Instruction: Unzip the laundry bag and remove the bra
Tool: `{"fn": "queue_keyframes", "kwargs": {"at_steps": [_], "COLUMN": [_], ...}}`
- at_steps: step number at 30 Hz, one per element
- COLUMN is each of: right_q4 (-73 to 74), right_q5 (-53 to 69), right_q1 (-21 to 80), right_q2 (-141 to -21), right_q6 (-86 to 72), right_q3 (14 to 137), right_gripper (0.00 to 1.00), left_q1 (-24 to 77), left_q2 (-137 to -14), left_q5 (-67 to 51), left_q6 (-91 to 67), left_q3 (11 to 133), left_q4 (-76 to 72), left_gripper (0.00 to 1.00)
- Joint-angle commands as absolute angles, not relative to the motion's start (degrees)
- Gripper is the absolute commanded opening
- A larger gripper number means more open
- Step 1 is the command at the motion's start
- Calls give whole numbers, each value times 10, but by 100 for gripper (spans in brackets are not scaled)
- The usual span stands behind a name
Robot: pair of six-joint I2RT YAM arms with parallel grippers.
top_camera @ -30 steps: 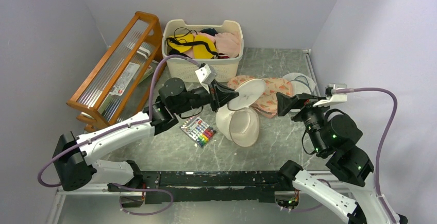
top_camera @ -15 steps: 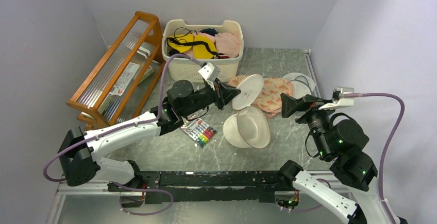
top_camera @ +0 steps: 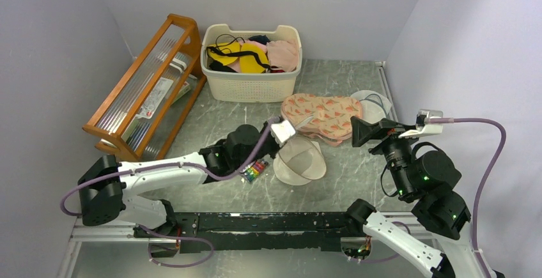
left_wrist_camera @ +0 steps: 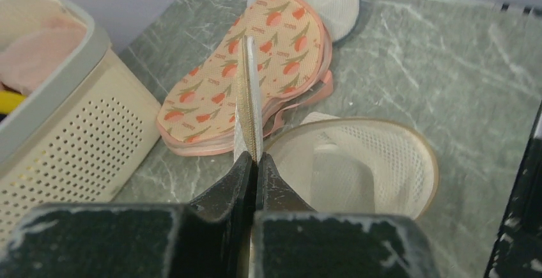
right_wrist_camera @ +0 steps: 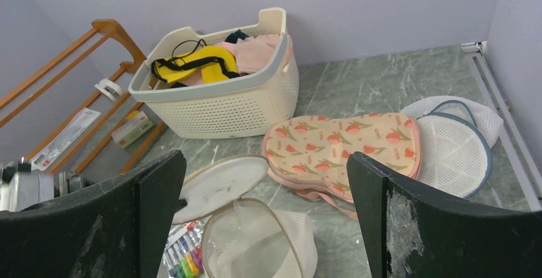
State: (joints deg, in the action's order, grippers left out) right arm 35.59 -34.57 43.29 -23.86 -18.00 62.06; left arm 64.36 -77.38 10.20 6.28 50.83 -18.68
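My left arm lies low, stretched across the middle of the top view. Its end effector [left_wrist_camera: 254,158] pinches tight on the laundry bag [left_wrist_camera: 358,163] lid's thin edge. My right arm stands raised at the right, its end effector [top_camera: 358,131] fingers spread far apart.

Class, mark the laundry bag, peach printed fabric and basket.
laundry bag [top_camera: 303,163]: top external view, open mesh interior.
peach printed fabric [right_wrist_camera: 342,144]: right wrist view, printed top.
basket [right_wrist_camera: 217,112]: right wrist view, perforated front wall.

Left arm [top_camera: 160,168]: white link shells, black joint housings; lilac cable [top_camera: 66,202] loops at 9 o'clock of its base. Right arm [top_camera: 429,174]: same finish, green indicator lights, lilac cable arcing at 3 o'clock. Fingers [right_wrist_camera: 441,227] matte black, edges chipped pale.
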Motion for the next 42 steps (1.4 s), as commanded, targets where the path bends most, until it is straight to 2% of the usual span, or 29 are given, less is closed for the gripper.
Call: {"fn": "queue_keyframes", "kwargs": {"at_steps": [1,14,18,23,28,31,35,36,37,38,39,42], "right_q4": [360,363,366,368,372,369,368,367,366,365,364,365], "right_q5": [-355,-363,-364,-365,-365,-365,-362,-362,-362,-362,-360,-358], "right_q1": [432,432,432,433,432,433,433,432,433,433,432,433], "right_q2": [-232,-229,-226,-221,-218,-218,-220,-221,-220,-221,-221,-223], "right_q6": [-182,-180,-181,-183,-185,-186,-185,-185,-185,-185,-185,-187], "right_q3": [626,622,621,617,615,613,613,613,611,609,608,607], "right_gripper": [100,100,100,100,100,100,100,100,100,100,100,100], "left_q1": [692,813,826,836,837,834,818,810,800,789,780,755], "left_q2": [-791,-967,-1004,-1062,-1086,-1074,-1038,-1023,-1010,-996,-983,-943], "left_q5": [180,302,272,216,172,144,94,70,37,8,-11,-44], "left_q6": [228,421,422,389,339,320,285,275,270,264,257,234], "left_q3": [502,534,536,565,590,591,603,606,610,611,611,601], "left_q4": [-180,-169,-172,-107,-41,-21,13,25,37,47,49,40], "left_gripper": [7,7,8,12,29,42,53,62,81,96,100,100]}}
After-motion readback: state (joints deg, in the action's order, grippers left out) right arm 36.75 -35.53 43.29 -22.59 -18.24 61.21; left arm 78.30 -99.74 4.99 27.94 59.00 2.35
